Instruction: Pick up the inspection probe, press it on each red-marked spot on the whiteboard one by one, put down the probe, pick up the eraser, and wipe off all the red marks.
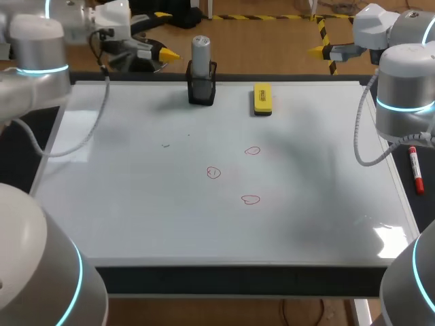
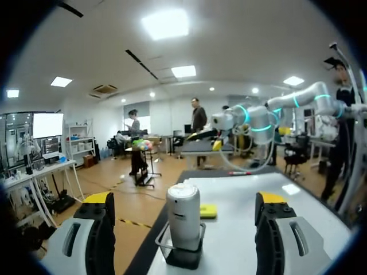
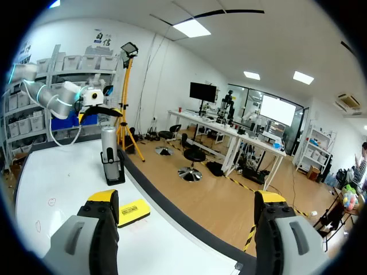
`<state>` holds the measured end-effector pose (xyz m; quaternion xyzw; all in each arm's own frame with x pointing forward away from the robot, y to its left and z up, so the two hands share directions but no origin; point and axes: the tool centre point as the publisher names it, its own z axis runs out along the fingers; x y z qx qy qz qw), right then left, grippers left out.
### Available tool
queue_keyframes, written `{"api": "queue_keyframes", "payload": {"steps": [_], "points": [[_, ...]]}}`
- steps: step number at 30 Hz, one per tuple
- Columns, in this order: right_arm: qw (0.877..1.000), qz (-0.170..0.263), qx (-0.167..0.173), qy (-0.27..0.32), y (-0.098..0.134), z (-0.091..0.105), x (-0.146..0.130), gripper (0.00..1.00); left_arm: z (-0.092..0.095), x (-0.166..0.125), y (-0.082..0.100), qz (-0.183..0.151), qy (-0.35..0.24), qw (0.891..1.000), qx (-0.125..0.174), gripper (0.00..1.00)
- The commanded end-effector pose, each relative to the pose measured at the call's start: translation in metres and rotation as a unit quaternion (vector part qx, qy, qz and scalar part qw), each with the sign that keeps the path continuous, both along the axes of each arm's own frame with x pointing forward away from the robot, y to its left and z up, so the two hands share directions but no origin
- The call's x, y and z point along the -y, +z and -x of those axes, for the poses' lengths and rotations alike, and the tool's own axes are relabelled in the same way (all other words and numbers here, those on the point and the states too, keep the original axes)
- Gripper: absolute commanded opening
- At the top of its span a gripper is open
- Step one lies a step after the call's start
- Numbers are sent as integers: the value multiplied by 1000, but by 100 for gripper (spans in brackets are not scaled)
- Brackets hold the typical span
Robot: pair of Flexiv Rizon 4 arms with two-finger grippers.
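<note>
**Head view.** You are looking down on the whiteboard (image 1: 136, 204). The holder (image 1: 202, 89) is standing at its far edge, and the probe (image 1: 200, 51) is sitting upright in the holder. The eraser (image 1: 262, 99) is lying flat to the right of the holder, near it but not touching. Three red marks (image 1: 213, 172) are sitting in a loose cluster well apart from the holder, on the robot's side of it. The left gripper (image 1: 170, 54) is hanging just left of the holder, beyond the board's far edge, touching nothing. The right gripper (image 1: 318, 49) is hanging well right of the holder, past the eraser. A marker (image 1: 415, 170) is lying far right of the holder, off the board.

**Left wrist view.** The left gripper (image 2: 186, 197) is holding its fingers wide apart and gripping nothing. The holder (image 2: 182, 255) with the probe (image 2: 183, 215) is standing straight ahead, clear of both fingers. The eraser (image 2: 208, 211) is lying beyond the holder.

**Right wrist view.** The right gripper (image 3: 186, 200) is also spreading its fingers wide, with nothing between them. The eraser (image 3: 133, 212) is lying between this gripper and the holder (image 3: 113, 171). The probe (image 3: 109, 143) is standing in the holder.
</note>
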<state>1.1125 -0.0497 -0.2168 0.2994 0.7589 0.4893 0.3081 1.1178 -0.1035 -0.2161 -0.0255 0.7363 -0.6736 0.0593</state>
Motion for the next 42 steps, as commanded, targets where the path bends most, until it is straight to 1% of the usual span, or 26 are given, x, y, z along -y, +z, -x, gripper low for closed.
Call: {"api": "queue_keyframes", "payload": {"steps": [1, 7, 9, 11, 12, 15, 17, 21, 25, 29, 34, 42], "points": [[1000, 1, -1, 0, 0, -1, 0, 100, -15, 15, -20, 25, -129, 991, -7, 100], [1000, 1, -1, 0, 0, -1, 0, 100, -17, 33, -34, 32, -143, 989, -11, 100], [1000, 1, -1, 0, 0, -1, 0, 100, -19, 37, -38, 39, -146, 988, -11, 100], [1000, 1, -1, 0, 0, -1, 0, 100, -15, 45, -37, 35, -147, 988, -13, 100], [1000, 1, -1, 0, 0, -1, 0, 100, -18, 45, -41, 42, -146, 988, -12, 100], [1000, 1, -1, 0, 0, -1, 0, 100, -17, 49, -43, 45, -145, 988, -11, 100], [1000, 1, -1, 0, 0, -1, 0, 100, -19, 52, -48, 42, -147, 988, -15, 100], [1000, 1, -1, 0, 0, -1, 0, 100, -13, 60, -50, 42, -150, 988, -19, 100], [1000, 1, -1, 0, 0, -1, 0, 100, -13, 65, -58, 44, -150, 987, -21, 100], [1000, 1, -1, 0, 0, -1, 0, 100, -9, 74, -58, 45, -149, 988, -25, 100], [1000, 1, -1, 0, 0, -1, 0, 100, -8, 81, -62, 48, -142, 988, -25, 100], [1000, 1, -1, 0, 0, -1, 0, 100, -5, 89, -64, 45, -125, 991, -25, 100]]}}
